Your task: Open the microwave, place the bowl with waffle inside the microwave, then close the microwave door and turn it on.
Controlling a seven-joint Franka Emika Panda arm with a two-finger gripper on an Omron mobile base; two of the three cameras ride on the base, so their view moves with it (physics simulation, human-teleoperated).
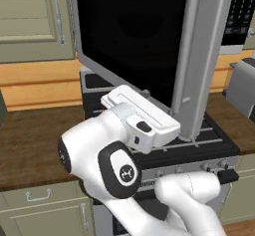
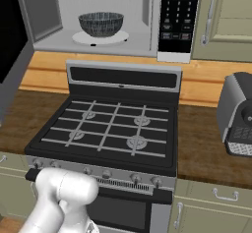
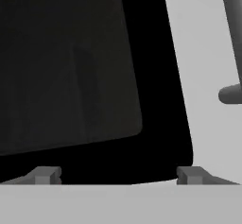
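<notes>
The microwave (image 2: 142, 47) hangs above the stove with its cavity exposed. The speckled grey-blue bowl (image 2: 101, 24) sits on the white turntable (image 2: 118, 38) inside; the waffle is hidden by the bowl's wall. The microwave door (image 1: 129, 31) is swung wide open, and its edge also shows in the right base view (image 2: 10, 35). My gripper (image 3: 118, 176) is open, its fingertips (image 3: 45, 175) close in front of the door's black glass with nothing between them. The door handle (image 3: 230, 94) lies to the right of the gripper. My hand (image 1: 142, 113) sits just below the door's lower edge.
A black gas stove (image 2: 108, 129) with silver knobs stands under the microwave. The black button panel (image 2: 179, 15) is on the microwave's right. A grey coffee machine rests on the wooden counter (image 2: 202, 143) at right. Pale green cabinets (image 1: 30, 21) flank the microwave.
</notes>
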